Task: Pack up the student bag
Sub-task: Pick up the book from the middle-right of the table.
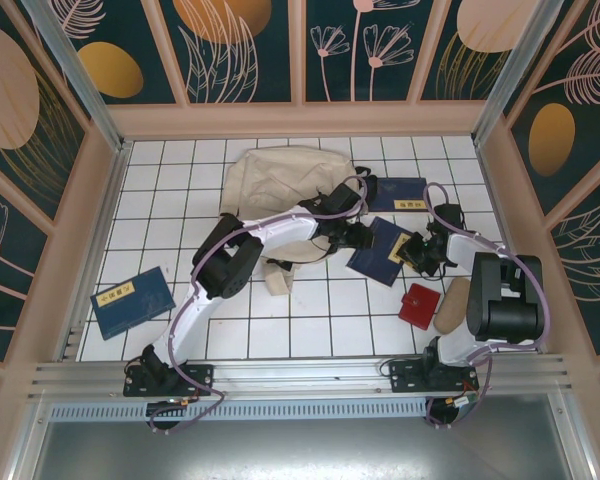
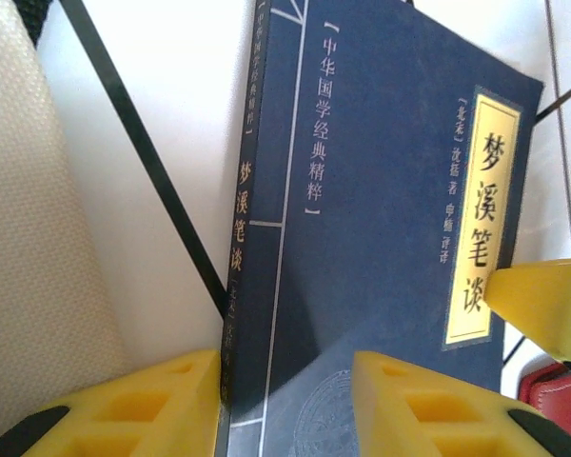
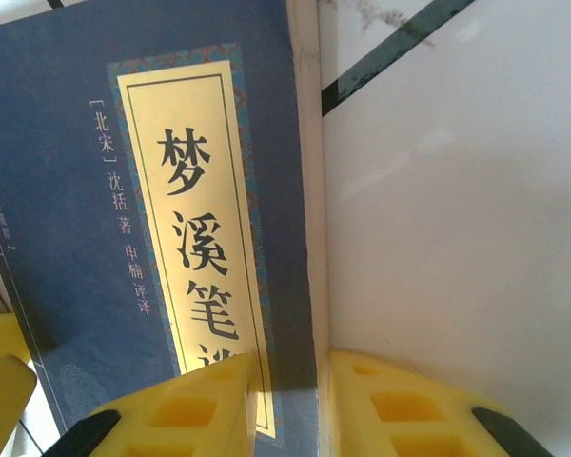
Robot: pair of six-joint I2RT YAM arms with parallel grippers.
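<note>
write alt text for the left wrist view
A navy book with a gold Chinese title label, over white tile, its spine between the left pincer's yellow fingers. The beige student bag is at left; another yellow finger overlaps the label.

arms angled toward each other | left end effector (image 2: 284, 367): fingers spread | right end effector (image 3: 293, 360): narrow gap
</note>
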